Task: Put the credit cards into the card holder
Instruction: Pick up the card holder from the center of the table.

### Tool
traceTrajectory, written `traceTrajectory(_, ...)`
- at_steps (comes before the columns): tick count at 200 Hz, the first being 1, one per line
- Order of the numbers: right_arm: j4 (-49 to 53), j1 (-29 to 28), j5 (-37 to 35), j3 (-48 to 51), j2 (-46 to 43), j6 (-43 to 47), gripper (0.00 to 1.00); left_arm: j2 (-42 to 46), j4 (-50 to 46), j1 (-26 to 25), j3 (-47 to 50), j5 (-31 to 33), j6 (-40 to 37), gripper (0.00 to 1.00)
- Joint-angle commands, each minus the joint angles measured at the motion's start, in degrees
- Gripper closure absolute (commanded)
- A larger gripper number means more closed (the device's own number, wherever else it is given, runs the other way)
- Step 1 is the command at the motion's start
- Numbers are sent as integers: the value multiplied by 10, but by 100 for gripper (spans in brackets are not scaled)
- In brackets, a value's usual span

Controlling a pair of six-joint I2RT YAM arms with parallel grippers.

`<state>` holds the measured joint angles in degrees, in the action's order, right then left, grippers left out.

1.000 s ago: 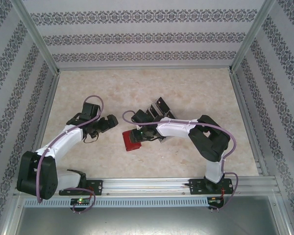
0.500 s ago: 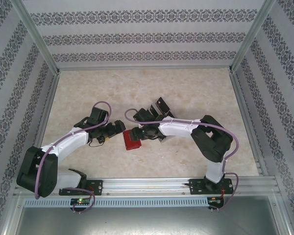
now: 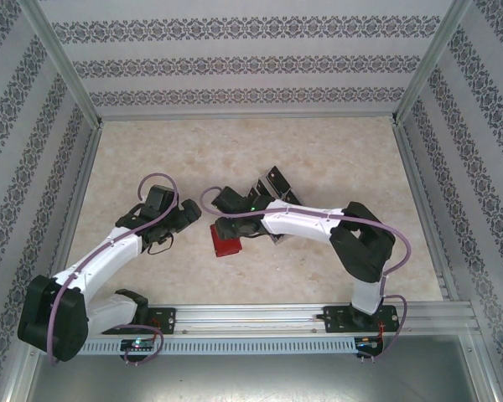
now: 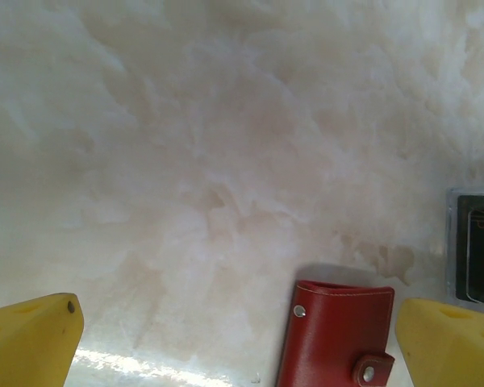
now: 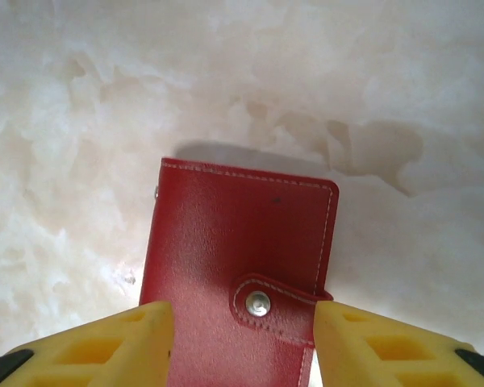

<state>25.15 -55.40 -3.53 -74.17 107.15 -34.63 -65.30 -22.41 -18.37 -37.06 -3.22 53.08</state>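
Closed red card holder (image 5: 234, 234) lies under the half-spread right claw (image 5: 242, 339), near the wide-spread left claw (image 4: 238, 326).

Table (image 3: 318, 159): beige, marbled surface, pale veining, level; the same surface seen close in the left wrist view (image 4: 226, 161) and the right wrist view (image 5: 226, 81). Walls (image 3: 251, 59): striped paper with dark floral bands, standing at 12, 9 and 3 o'clock of the table. Aluminium frame posts (image 3: 63, 63): slanting up from the far corners at 11 and 1 o'clock. Mounting rail (image 3: 260, 314): silver, running along the table edge at 6 o'clock; perforated strip (image 3: 260, 345) just beneath it. Clear plastic tray (image 4: 450, 242): at 3 o'clock in the left wrist view, cut off by the frame edge.
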Motion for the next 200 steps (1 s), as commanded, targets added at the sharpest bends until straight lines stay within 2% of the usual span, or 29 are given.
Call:
traceTrajectory(1, 40, -6, -40, -21, 30, -9, 51, 2, -30, 2, -12, 27, 14, 0)
traceTrajectory(73, 74, -22, -61, -58, 77, -3, 52, 15, -22, 2, 10, 27, 21, 0)
traceTrajectory(147, 121, -41, -110, -72, 87, -4, 57, 13, -18, 2, 8, 27, 21, 0)
traceTrajectory(171, 123, -43, -120, -66, 84, -6, 65, 15, -17, 2, 8, 26, 21, 0)
traceTrajectory(200, 116, -41, -115, -66, 80, 1, 83, 14, -18, 2, 6, 26, 21, 0)
